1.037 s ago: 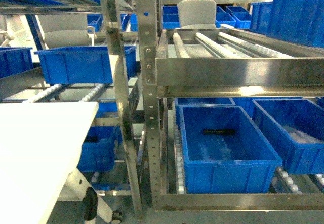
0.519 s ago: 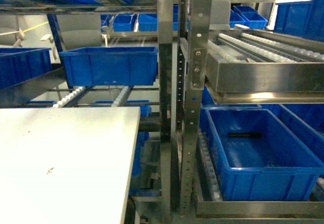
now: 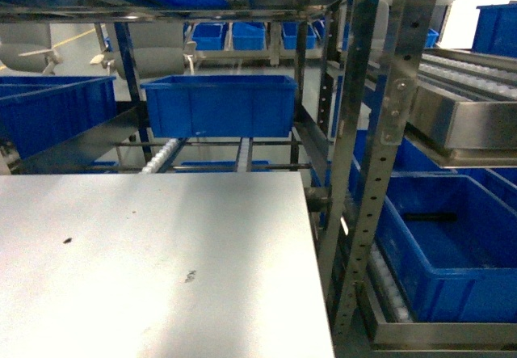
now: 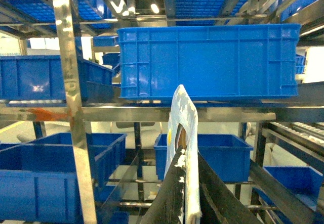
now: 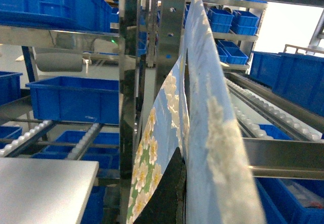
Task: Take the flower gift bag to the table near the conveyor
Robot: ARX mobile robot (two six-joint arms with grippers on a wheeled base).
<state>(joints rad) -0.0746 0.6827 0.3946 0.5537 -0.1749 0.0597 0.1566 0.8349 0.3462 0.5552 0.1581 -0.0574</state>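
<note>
The flower gift bag [image 5: 202,107] is blue with white flowers and fills the middle of the right wrist view. My right gripper [image 5: 183,158] is shut on it; only one black finger [image 5: 169,188] shows. In the left wrist view the bag's pale edge [image 4: 182,113], with a handle cut-out, stands pinched in my shut left gripper [image 4: 188,158]. The head view shows neither the bag nor either gripper. The white-grey table [image 3: 161,253] fills the lower left of the head view. The conveyor's roller tracks [image 3: 161,157] slope just behind its far edge.
An upright steel rack post [image 3: 380,156] stands right of the table's edge. Blue bins sit on the racks: one behind the table [image 3: 218,103], one low at right [image 3: 452,253]. More roller tracks [image 5: 253,118] run at right. The table corner [image 5: 40,183] lies lower left of the bag.
The head view has swung steadily left: the table has widened from a left corner to most of the lower view, and the rack post and low blue bin have slid right.
</note>
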